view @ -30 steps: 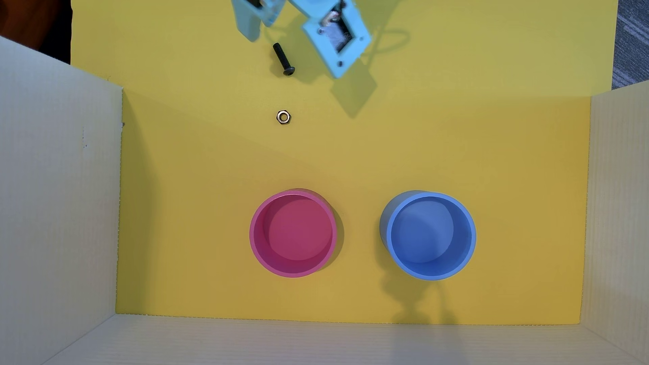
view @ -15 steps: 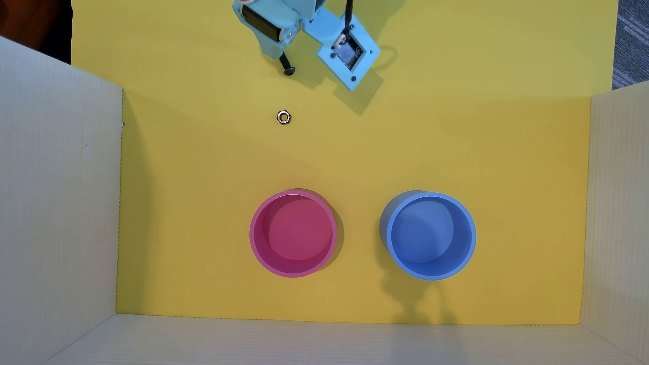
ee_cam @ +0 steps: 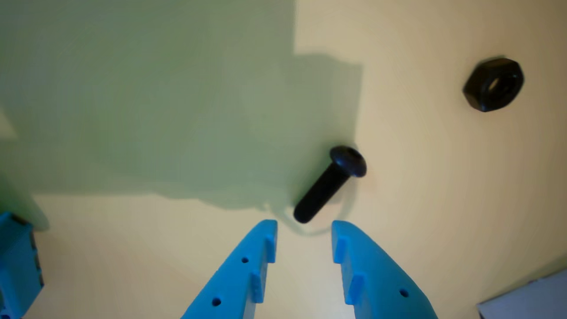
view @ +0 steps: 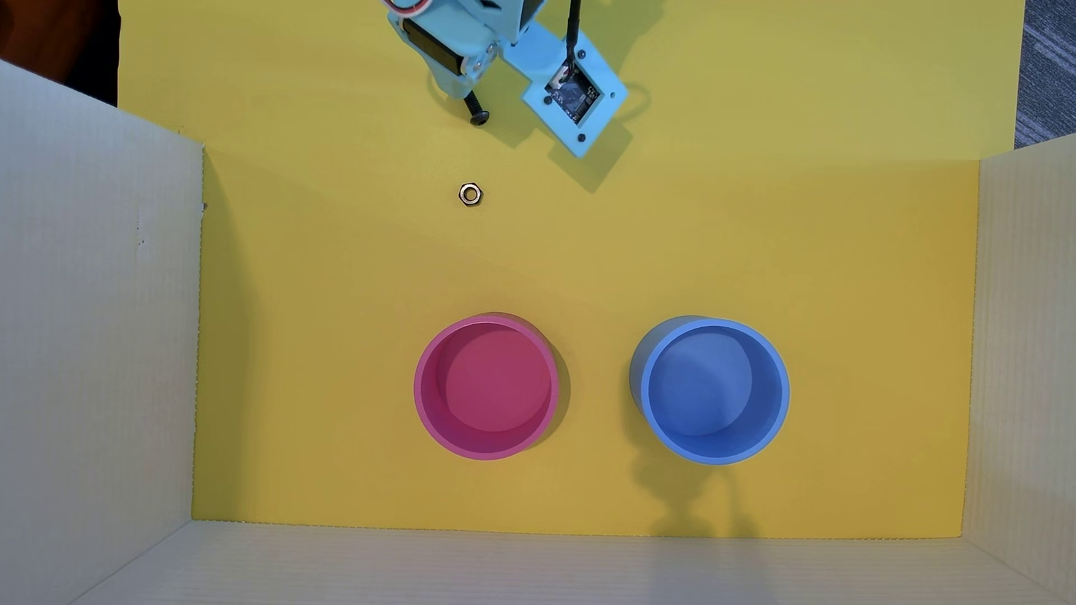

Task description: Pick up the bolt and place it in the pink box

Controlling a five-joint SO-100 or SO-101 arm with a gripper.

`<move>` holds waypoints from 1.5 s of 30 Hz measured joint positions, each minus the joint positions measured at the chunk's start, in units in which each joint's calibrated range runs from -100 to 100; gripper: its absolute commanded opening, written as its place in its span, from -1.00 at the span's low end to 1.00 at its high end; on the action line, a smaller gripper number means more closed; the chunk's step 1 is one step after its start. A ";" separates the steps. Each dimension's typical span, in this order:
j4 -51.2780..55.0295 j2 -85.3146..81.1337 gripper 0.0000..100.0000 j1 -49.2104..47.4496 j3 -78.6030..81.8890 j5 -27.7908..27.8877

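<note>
Gripper (ee_cam: 304, 228) at bottom centre of wrist view, jaws parted, empty. Bolt (ee_cam: 328, 184) just ahead of tips, flat on yellow mat (view: 757, 244), unheld. Pink box (view: 424, 401) lower centre of overhead view, well apart.

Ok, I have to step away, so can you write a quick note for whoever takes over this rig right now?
Gripper: open and empty, tips just short of the bolt's threaded end.
Bolt: lying flat on the yellow mat, not gripped.
Pink box: empty, with a blue box beside it.
Nut: loose on the mat, leave it.
Done: the approach only.
Left: close on the bolt, lift, carry and drop it in the pink box.
</note>
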 measured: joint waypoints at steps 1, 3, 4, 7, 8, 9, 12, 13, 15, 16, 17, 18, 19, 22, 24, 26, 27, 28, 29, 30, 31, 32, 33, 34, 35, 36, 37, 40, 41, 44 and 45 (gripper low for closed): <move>-0.43 0.68 -0.81 0.00 0.00 0.00; -1.71 1.78 -0.81 -0.07 0.00 -0.54; -2.40 2.37 -0.81 -0.07 0.00 -0.73; -3.17 4.15 -0.81 -0.07 0.00 -0.83; -3.25 4.66 -0.81 -0.07 0.00 -0.83; -3.34 5.00 -0.81 -0.07 0.00 -0.83; -3.85 5.17 -0.81 -0.07 0.00 -0.88; -4.45 5.17 -0.81 -0.07 0.00 -0.93; -4.97 5.17 -0.81 -0.07 0.00 -0.93; -5.05 5.25 -0.81 -0.07 0.00 -0.93; -5.05 5.25 -0.81 -0.07 0.00 -0.93; -5.05 5.34 -0.81 -0.07 0.00 -0.93; -5.05 5.34 -0.81 -0.07 0.00 -0.93; -5.14 5.34 -0.81 -0.07 0.00 -0.93; -5.14 5.34 -0.81 -0.07 0.00 -0.93; -5.31 5.34 -0.81 -0.07 0.00 -0.93; -5.74 5.34 -0.81 -0.07 0.00 -0.93; -6.34 5.34 -0.81 -0.07 0.00 -0.93; -6.94 5.34 -0.81 -0.07 0.27 -0.93; -7.28 5.34 -0.81 -0.07 0.36 -0.93; -7.37 5.59 -0.81 -0.07 0.36 -0.93; -7.54 5.93 -0.81 -0.07 0.36 -0.93; -7.71 6.44 -0.81 -0.07 0.36 -0.93; -8.14 7.03 -0.81 -0.07 0.36 -0.93; -8.65 7.80 -0.81 -0.07 0.36 -0.93; -9.16 8.98 -0.81 -0.07 0.36 -0.93; -9.68 10.08 -0.81 -0.07 0.36 -0.93; -10.19 12.37 -0.85 -0.07 -0.18 -0.93; -10.19 13.05 -0.91 0.00 -0.72 -0.93; -10.19 14.07 -0.97 0.00 -1.62 -0.93; -10.19 14.15 -0.97 0.00 -1.62 -0.93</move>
